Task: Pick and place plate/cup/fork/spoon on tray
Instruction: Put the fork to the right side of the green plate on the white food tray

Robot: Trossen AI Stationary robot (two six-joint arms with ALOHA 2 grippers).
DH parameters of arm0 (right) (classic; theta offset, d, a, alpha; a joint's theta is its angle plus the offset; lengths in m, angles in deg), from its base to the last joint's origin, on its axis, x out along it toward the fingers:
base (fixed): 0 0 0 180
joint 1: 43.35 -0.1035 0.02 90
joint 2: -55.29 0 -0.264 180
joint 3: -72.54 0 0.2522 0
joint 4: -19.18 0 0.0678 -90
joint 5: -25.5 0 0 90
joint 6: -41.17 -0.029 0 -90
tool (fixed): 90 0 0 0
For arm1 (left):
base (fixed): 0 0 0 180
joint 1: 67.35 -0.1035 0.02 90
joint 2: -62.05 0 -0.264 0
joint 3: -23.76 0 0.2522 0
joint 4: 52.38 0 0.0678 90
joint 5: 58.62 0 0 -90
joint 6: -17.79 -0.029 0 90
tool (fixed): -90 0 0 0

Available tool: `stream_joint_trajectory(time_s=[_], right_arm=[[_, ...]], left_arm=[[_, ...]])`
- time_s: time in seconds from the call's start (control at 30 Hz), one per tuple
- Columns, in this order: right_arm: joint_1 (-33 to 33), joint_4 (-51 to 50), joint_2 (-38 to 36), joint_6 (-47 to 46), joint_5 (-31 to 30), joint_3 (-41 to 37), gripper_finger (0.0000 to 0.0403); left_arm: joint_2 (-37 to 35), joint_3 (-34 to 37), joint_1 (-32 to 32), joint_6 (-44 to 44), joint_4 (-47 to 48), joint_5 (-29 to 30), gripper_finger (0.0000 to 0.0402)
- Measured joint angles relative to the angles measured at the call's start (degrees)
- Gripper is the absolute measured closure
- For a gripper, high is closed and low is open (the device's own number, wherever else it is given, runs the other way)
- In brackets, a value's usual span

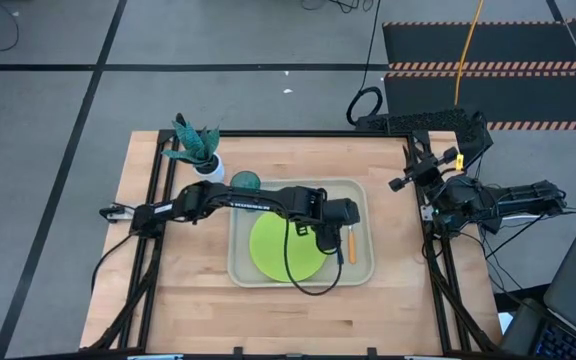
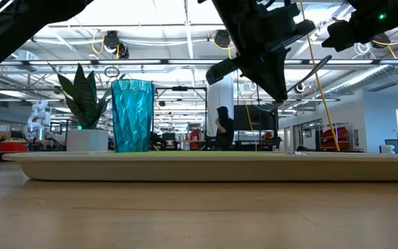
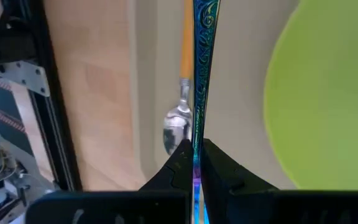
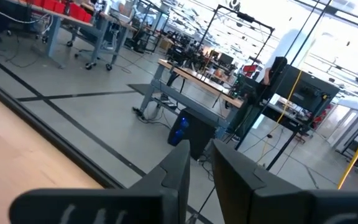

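Bare tray [image 1: 363, 262] strip beyond the spoon [image 1: 350, 243] (plate [image 1: 283, 248] close alongside).

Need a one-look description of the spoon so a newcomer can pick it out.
Start at the beige tray in the middle of the wooden table. Go to the strip along its right rim, right of the lime-green plate. The spoon lies flat there: silver bowl, orange handle, unlike the fork with the iridescent blue handle clamped in the left end effector above it.
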Motion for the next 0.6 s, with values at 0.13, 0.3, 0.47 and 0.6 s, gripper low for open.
stream_joint_trajectory(time_s=[0.13, 0.3, 0.47, 0.6], right_arm=[[0.0, -0.3, 0.3, -1.7, 0.0, 0.0, 0.0346], [-0.2, -0.7, 0.3, -2.7, -0.1, 0.0, 0.0346], [-0.2, -1.9, 0.3, -1.6, -3.2, 0.0, 0.0346], [-0.2, -1.8, 0.1, 0.6, -3.3, 0.0, 0.0346]], left_arm=[[0.3, 0.0, 0.0, -0.1, -4.2, -0.7, 0.0391], [2.5, 0.0, -0.4, -0.9, -8.1, -0.9, 0.0391], [2.9, 0.0, -1.1, -1.1, -6.8, 1.0, 0.0391], [2.8, -1.7, -0.4, -2.0, -7.4, 1.7, 0.0391]])
